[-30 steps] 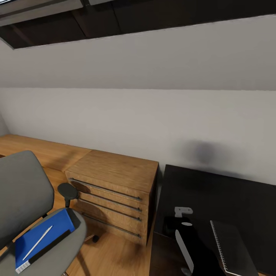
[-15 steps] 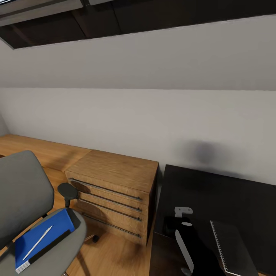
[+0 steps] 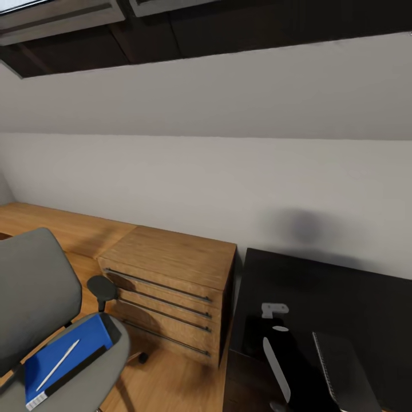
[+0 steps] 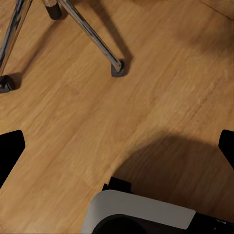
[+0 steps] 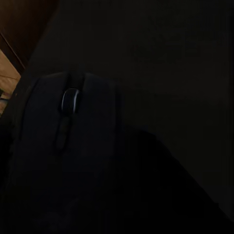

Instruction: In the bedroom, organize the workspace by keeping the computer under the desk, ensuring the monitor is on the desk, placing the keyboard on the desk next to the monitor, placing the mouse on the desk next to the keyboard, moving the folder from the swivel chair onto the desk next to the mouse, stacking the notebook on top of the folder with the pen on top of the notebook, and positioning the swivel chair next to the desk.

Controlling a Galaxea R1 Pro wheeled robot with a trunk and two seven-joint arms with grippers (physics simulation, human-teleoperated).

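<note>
one blue folder (image 3: 64, 357) lies on the grey seat of the swivel chair (image 3: 34, 286) at the lower left of the head view, with a pale pen (image 3: 57, 364) resting on its cover. the chair's black armrest (image 3: 102, 285) stands just beside the oak drawer unit (image 3: 171, 286) at centre. right of that unit, the glossy black desk (image 3: 326, 286) takes the lower right corner, and a grey notebook (image 3: 343, 372) lies on it near the bottom edge. close up in the right wrist view, the dark mouse (image 5: 68, 141) sits on the black desktop; i cannot tell whether that right pincer is spread or closed. over the wood floor (image 4: 161, 87), the left gripper (image 4: 117, 146) has its black fingertips (image 4: 9, 151) spread wide at the frame's side edges, pinching nothing, with the chair's chrome legs and castors (image 4: 117, 68) at upper left.
</note>
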